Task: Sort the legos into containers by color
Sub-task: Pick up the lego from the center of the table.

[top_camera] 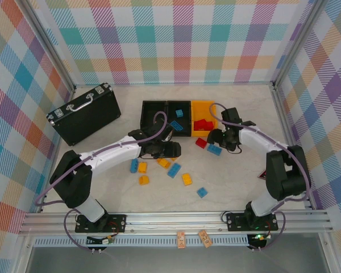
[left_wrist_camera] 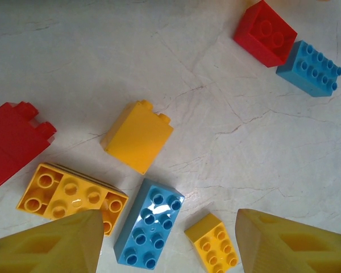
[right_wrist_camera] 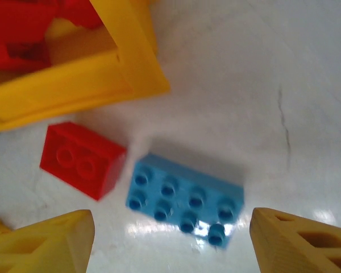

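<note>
Several legos lie loose on the table. My left gripper [top_camera: 170,150] [left_wrist_camera: 167,250] is open well above the table, with a blue lego [left_wrist_camera: 150,230] and a small yellow lego [left_wrist_camera: 213,243] below its fingers [left_wrist_camera: 57,242], neither gripped. A yellow lego [left_wrist_camera: 139,135], a long yellow one [left_wrist_camera: 68,196] and a red one [left_wrist_camera: 14,142] lie close by. My right gripper [top_camera: 216,139] [right_wrist_camera: 173,250] is open over a blue lego [right_wrist_camera: 184,199] [top_camera: 214,149], beside a red lego [right_wrist_camera: 82,159] [top_camera: 200,143]. The three containers stand in a row: a black one [top_camera: 145,116], a black one [top_camera: 186,135] holding blue legos, and an orange-yellow one [top_camera: 211,106] [right_wrist_camera: 74,85] holding red legos.
A larger black case [top_camera: 84,114] with a handle lies at the back left. More blue and yellow legos are scattered in front of the arms, such as a blue one [top_camera: 202,192] and a yellow one [top_camera: 144,180]. Checked walls close in the table on three sides.
</note>
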Available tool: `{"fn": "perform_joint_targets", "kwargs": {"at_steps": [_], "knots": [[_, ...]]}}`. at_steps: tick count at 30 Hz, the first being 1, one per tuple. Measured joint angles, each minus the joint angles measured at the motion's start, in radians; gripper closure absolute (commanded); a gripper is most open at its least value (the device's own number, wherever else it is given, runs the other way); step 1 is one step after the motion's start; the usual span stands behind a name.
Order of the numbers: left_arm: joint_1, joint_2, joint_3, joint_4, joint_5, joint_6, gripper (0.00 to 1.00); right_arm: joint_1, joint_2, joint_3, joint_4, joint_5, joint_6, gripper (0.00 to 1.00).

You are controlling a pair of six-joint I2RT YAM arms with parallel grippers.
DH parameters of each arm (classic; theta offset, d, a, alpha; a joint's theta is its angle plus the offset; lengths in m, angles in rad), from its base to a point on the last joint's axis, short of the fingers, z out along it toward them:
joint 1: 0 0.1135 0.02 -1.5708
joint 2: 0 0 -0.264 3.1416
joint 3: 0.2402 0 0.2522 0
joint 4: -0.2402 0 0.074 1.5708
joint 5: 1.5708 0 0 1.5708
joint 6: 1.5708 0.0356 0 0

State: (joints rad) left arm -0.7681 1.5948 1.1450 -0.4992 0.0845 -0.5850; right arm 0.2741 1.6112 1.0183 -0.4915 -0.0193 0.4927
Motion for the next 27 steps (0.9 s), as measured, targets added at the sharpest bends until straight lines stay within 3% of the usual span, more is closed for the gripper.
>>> {"fn": "perform_joint_targets", "kwargs": {"at_steps": [7,20,23,27], "knots": [[0.0,-0.034,-0.024,-0.023,-0.026,0.003,0.37,-0.001,0.095,0.027,0.04,-0.042,-0.042,0.28],[0.0,-0.032,-0.035,-0.023,-0.04,0.003,0.38,0.071,0.08,-0.042,-0.011,-0.066,-0.056,0.35],[0.0,-0.03,-0.035,-0.022,-0.04,0.002,0.38,0.106,0.08,-0.042,-0.03,-0.013,-0.047,0.45],[0.0,-0.03,-0.036,-0.021,-0.04,0.002,0.38,0.127,0.082,-0.04,-0.062,0.04,-0.027,0.65]]}}
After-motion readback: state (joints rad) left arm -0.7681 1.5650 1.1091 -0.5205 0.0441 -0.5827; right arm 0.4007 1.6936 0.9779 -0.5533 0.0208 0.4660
